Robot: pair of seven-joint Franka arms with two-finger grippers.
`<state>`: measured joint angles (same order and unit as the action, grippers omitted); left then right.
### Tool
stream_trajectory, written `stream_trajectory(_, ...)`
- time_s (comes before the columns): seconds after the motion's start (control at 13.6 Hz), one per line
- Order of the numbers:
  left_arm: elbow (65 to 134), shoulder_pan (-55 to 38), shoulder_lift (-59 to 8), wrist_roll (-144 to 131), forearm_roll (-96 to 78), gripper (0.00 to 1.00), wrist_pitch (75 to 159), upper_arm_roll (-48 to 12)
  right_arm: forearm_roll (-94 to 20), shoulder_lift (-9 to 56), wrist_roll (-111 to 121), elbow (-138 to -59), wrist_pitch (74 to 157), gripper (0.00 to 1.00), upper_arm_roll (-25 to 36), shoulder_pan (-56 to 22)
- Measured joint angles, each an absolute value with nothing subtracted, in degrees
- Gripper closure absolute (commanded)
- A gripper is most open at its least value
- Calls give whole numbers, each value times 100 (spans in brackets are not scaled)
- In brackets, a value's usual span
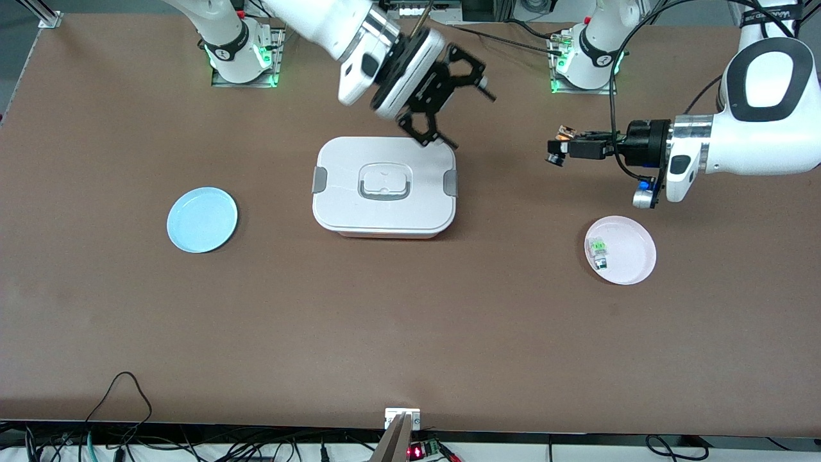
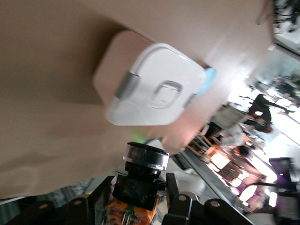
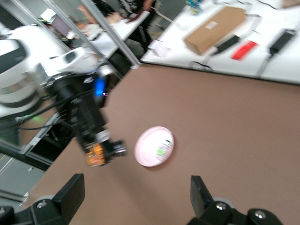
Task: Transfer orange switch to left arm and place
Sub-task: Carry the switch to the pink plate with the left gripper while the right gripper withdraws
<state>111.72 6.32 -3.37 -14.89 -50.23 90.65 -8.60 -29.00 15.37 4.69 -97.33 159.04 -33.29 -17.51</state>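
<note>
The left end effector [image 1: 557,149] is clamped on the orange switch [image 1: 564,135] above the worktop [image 1: 410,333]; the right end effector [image 1: 458,96], fingers apart, hangs over the box [image 1: 385,186].

no readable text, labels or numbers on anything in view

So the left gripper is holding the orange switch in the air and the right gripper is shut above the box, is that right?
Not quite. The right gripper is open over the box, as the right wrist view shows. The left gripper does hold the orange switch in the air.
</note>
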Motion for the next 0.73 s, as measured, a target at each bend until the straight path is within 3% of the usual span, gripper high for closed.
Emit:
stream_trajectory(0.29, 11269, 749, -648, -692, -3175, 100, 9710, -707, -2899, 1326, 472, -9682, 14147, 0, -1868, -1692)
stream_trajectory(0.73, 11287, 858, -1603, 333, -1076, 100, 11552, -428, -2439, 1061, 861, -9676, 11729, 0, -191, -1661)
